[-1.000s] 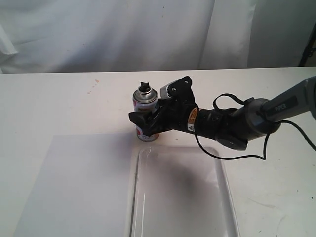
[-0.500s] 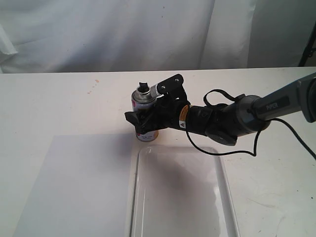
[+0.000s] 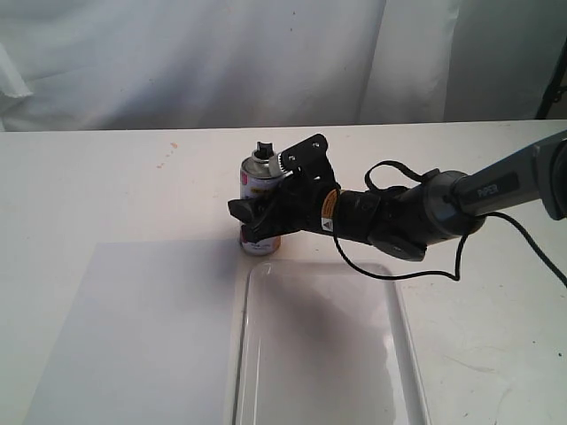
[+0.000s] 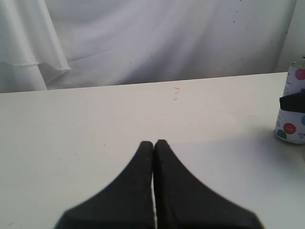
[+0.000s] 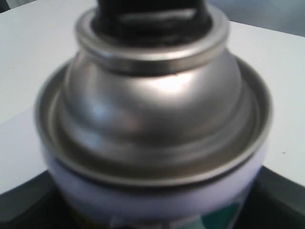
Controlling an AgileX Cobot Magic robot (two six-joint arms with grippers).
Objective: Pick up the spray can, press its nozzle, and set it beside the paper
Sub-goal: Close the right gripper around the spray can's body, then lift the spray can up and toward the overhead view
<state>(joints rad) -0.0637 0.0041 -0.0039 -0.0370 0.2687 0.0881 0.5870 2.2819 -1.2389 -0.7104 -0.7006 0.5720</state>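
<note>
Closing in since a second ago, the right end effector (image 3: 252,220) now clenches the small white dotted aerosol spray can (image 3: 257,184) around its middle; the can stands on the white tabletop (image 3: 89,177) just beyond the large matte white paper sheet (image 3: 133,336); best to lift straight, keeping it upright and its tiny black nozzle (image 3: 262,149) unobstructed; the left end effector (image 4: 153,145) sits clenched, empty.
</note>
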